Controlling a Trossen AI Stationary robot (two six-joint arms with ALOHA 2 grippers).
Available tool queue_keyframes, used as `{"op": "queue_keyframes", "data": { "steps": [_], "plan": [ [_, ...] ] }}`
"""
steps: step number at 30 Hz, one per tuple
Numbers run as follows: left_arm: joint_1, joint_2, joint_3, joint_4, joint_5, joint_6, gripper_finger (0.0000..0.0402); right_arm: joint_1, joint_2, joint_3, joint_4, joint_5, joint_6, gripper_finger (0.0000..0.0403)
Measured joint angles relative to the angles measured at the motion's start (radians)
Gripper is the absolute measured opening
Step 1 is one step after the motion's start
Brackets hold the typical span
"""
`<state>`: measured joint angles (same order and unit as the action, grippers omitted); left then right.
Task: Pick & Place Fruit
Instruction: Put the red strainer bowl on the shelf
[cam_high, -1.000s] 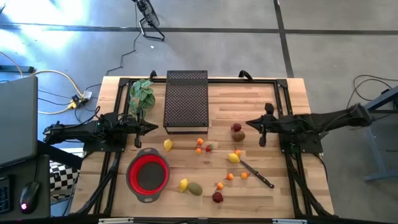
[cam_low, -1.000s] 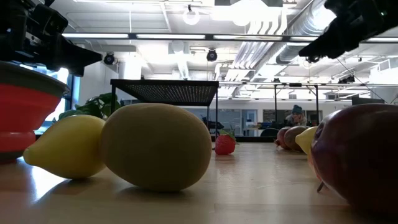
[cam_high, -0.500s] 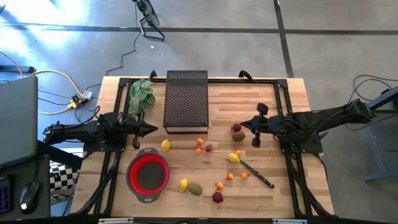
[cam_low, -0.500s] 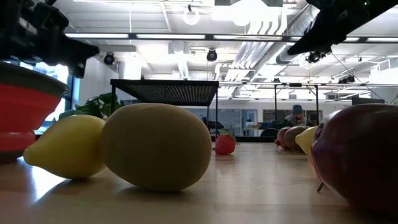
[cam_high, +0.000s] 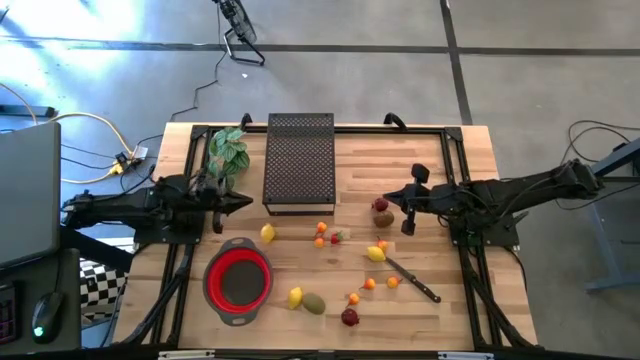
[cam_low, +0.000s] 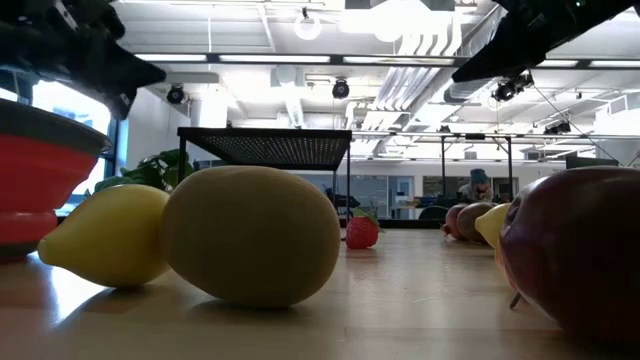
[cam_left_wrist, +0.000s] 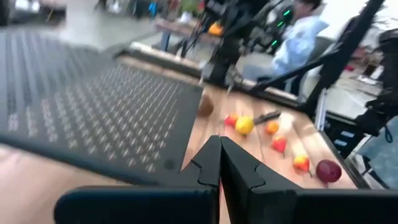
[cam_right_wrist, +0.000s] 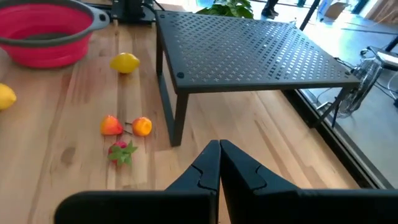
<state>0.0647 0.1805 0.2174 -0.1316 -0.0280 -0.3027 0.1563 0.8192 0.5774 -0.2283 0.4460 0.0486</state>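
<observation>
Beside the black rack (cam_high: 300, 162), my right tool (cam_high: 386, 196), shut and empty, has advanced toward the dark red fruit (cam_high: 381, 206); picking not imminent.

floor (cam_high: 420, 90): grey concrete, dark seam lines crossing it
table (cam_high: 450, 320): pale wood planks, black frame rails along its sides
cables (cam_high: 80, 125): yellow and white, on the floor left of the table
ceiling (cam_low: 300, 60): open, white ducts and pipes, strip lights and round lamps
window (cam_low: 55, 105): bright, at the left of the low view
person (cam_low: 478, 186): seated far behind
</observation>
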Motion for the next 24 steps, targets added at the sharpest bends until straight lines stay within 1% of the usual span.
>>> {"op": "queue_keyframes", "data": {
  "steps": [5, 9, 12, 15, 18, 21, 24],
  "plan": [
    [-0.029, 0.169, 0.050, -0.009, 0.010, -0.073, 0.0000, -0.028, 0.000, 0.000, 0.000, -0.004, 0.000, 0.0002],
    [-0.101, 0.315, 0.139, -0.050, 0.010, -0.132, 0.0000, -0.048, 0.000, 0.000, 0.000, -0.004, 0.000, 0.0002],
    [-0.166, 0.425, 0.229, -0.102, 0.010, -0.154, 0.0000, -0.064, 0.000, 0.000, 0.000, -0.005, -0.001, 0.0002],
    [-0.230, 0.515, 0.341, -0.209, 0.010, -0.164, 0.0000, -0.079, 0.000, 0.000, 0.000, -0.009, -0.001, 0.0002],
    [-0.284, 0.592, 0.461, -0.368, 0.010, -0.211, 0.0000, -0.091, 0.000, 0.000, 0.000, -0.010, -0.001, 0.0002],
    [-0.326, 0.658, 0.568, -0.537, 0.010, -0.311, 0.0000, -0.102, 0.000, 0.000, -0.001, -0.010, -0.001, 0.0002],
    [-0.357, 0.715, 0.663, -0.728, 0.012, -0.450, 0.0000, -0.110, 0.000, 0.000, -0.001, -0.010, -0.001, 0.0002]
  ]
}}
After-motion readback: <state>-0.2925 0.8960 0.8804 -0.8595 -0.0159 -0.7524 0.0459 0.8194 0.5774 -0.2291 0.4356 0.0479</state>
